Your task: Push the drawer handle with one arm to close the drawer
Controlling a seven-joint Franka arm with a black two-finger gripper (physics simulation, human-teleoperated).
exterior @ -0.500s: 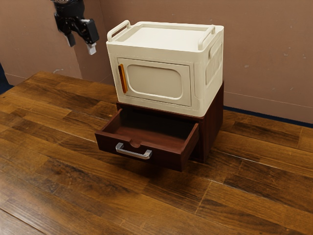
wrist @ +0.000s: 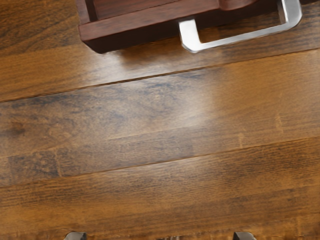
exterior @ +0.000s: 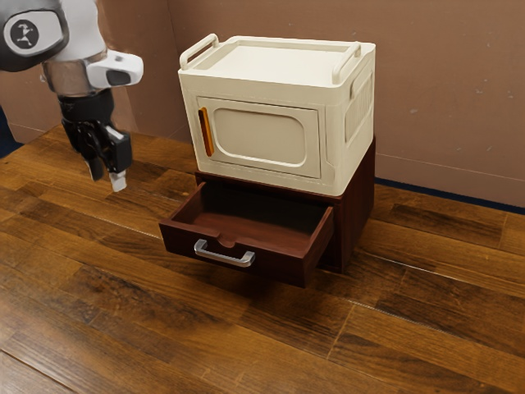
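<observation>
Now the gripper (exterior: 108, 179), jaws parted, has dropped nearer the worktop (exterior: 123, 328), off the open drawer's (exterior: 279, 267) front corner, seemingly readying a push on the handle (exterior: 223, 257) midway along its front edge.

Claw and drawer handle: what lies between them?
Bare planks lie between the claw and the handle in the wrist view; in the exterior view, the drawer's front corner also comes between.

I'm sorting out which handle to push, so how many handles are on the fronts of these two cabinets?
2: a silver handle across the front of the open drawer, and an orange handle upright on the white door above. Others may be hidden beneath the drawer.
</observation>
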